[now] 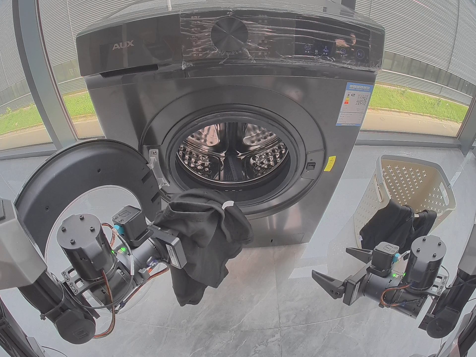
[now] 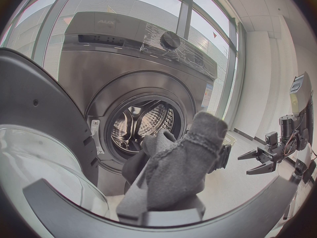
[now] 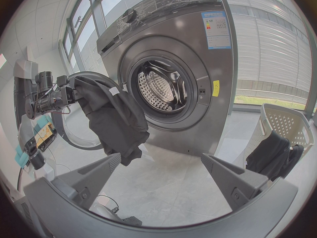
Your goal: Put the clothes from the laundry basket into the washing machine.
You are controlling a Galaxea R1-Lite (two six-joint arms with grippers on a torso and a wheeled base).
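Two garments point(image 1: 206, 234) point(image 1: 394, 224), one basket point(image 1: 416, 161), one washer point(image 1: 124, 105)

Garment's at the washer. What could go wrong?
The black garment in the left hand hangs below the drum opening's lip; its tail may catch or trail outside.
The open door sits close beside that arm; a swing could hit it.
The dark garment drooping over the laundry basket rim could slip out.

You had an open way into the drum point(image 1: 231, 157): the washing machine point(image 1: 297, 100) door point(image 1: 74, 174) stood swung wide to the left, off the mouth. The black garment point(image 1: 208, 234) clamped in your left gripper point(image 1: 181, 231) hung in front of the mouth's lower rim. Bare floor point(image 1: 277, 298) lay between the machine and the laundry basket point(image 1: 436, 184), where your right gripper point(image 1: 331, 264) hung, jaws apart.
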